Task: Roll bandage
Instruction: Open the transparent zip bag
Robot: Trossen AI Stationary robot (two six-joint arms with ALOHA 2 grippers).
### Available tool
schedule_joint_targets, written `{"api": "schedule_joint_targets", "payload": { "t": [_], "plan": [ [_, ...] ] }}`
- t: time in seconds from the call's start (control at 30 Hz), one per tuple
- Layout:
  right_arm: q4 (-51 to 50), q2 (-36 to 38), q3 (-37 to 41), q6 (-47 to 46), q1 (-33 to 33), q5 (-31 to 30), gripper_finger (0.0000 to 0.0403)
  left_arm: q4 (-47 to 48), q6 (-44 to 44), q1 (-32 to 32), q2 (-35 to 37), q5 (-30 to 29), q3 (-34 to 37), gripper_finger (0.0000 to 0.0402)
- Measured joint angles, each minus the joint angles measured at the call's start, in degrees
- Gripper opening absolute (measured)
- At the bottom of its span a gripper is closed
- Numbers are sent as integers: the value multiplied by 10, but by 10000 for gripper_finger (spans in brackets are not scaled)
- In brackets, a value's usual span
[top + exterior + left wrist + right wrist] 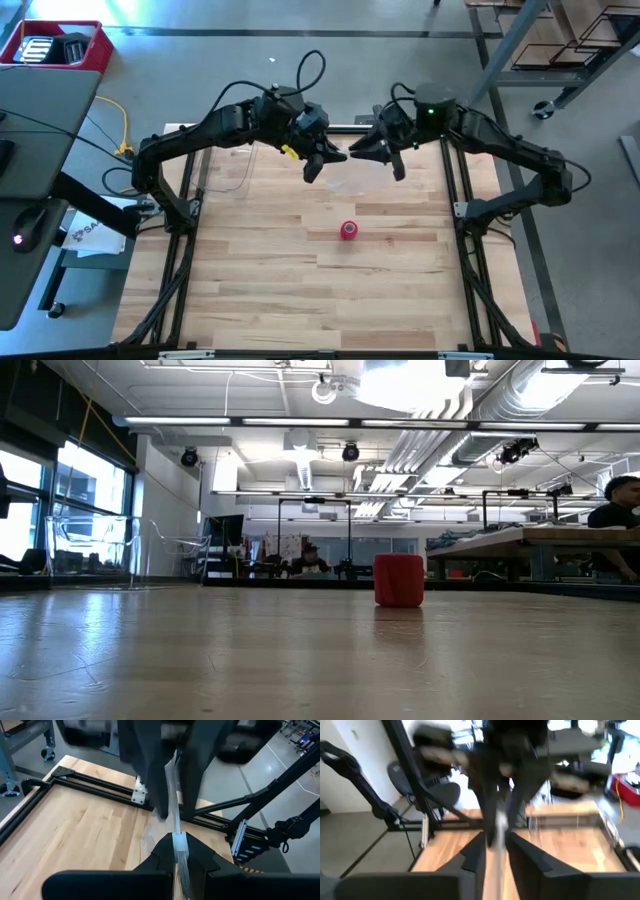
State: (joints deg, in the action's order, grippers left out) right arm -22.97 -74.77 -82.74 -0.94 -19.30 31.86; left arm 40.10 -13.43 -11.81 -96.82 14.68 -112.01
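Both claws are raised at the far end of the surface [260, 290], facing one another with their tips nearly meeting. Between them hangs a crinkled clear plastic bag [176, 827]. The left claw [312, 166] is pinched shut on one edge of it, which the left wrist view shows clamped between the fingers. The right claw [392, 160] stands at the bag's other side with its fingers narrowly apart around the film; whether it truly grips the bag cannot be told.

The bandage [348, 231] is already a small red cylinder, standing upright near the middle of the surface, well apart from both claws and touched by neither. Judging from that, the rolling itself looks finished, and the step in hand seems to be readying the bag. The next move probably calls for parting the bag's mouth, or freeing one claw to fetch the roll.

Each arm reaches inward from its own side, elbows bent outward, wrists angled down toward the shared bag.
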Motion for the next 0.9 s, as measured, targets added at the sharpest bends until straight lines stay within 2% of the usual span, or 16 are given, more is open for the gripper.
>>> {"api": "schedule_joint_targets", "payload": {
  "t": [0.2,0.47,0.73,0.9],
  "plan": [
    [-51,1,1,23,11,-21,5,-6,0,0,0,0,0,12],
    [-60,8,1,8,9,-34,0,-23,-25,0,1,-1,0,21],
    [-63,49,1,-7,1,-48,0,-34,1,1,29,-7,0,86],
    [-60,72,1,-16,-7,-48,0,-69,12,1,33,-51,0,110]
  ]
}}
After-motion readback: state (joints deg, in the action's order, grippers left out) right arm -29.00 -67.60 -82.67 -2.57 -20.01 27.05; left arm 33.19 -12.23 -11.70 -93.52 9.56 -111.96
